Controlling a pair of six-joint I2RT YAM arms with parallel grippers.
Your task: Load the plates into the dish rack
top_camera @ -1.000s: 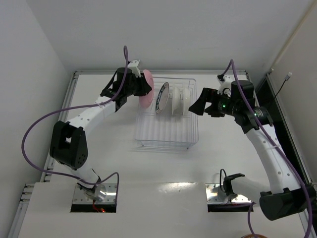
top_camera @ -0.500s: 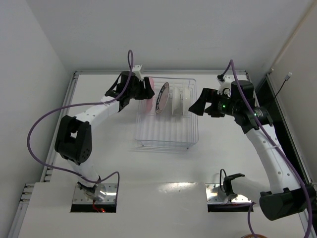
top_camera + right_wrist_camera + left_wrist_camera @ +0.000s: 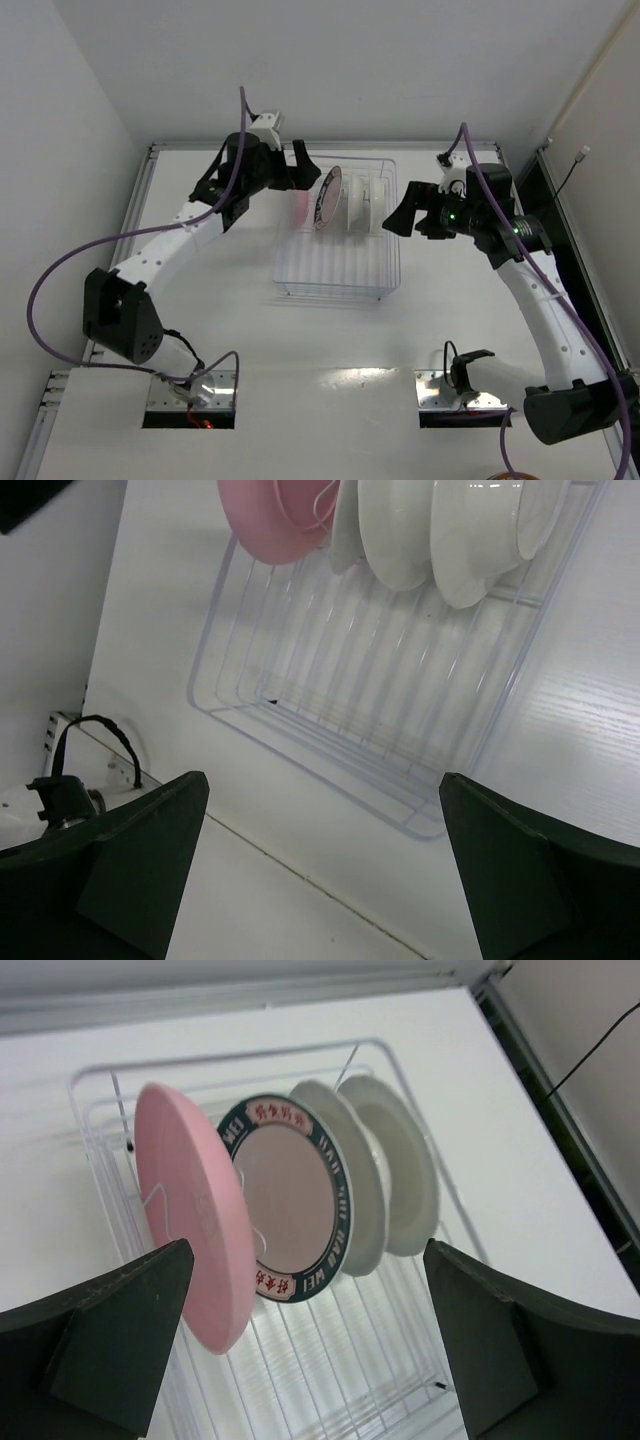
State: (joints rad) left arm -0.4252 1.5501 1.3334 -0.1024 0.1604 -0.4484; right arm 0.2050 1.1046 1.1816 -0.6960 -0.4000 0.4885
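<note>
We see the left gripper point(image 3: 309, 1270) spread wide, with nothing pinched between its jaws. The pink plate point(image 3: 195, 1215) stands just ahead of it at the dish rack's point(image 3: 335, 262) end slot. In the wrist view it sits closer to the finger point(image 3: 110, 1340) on the left than to the one on the right. That finger's tip overlaps the plate's lower edge in the picture (we cannot tell whether they touch).

The rack is a rectangular basket of thin white wire on the white table point(image 3: 330, 345), and all its plates stand on edge in the half farthest from the arm bases. The pink plate comes first, leaning a little. Right behind it is the teal-rimmed plate point(image 3: 290, 1200), then two pale plates point(image 3: 405, 1180) close together toward the rack's other side. From the left wrist we count four plates, but the right wrist view crops their tops, so we cannot confirm that count there.

The pink plate is plain, matte and one colour edge to edge. Its neighbour has a pale centre inside a dark teal band with small red characters.

The right gripper point(image 3: 325, 800) hangs just beside the rack on the side opposite the pink plate. Its fingers are fully apart and hold nothing, and it looks down across the wire floor.
</note>
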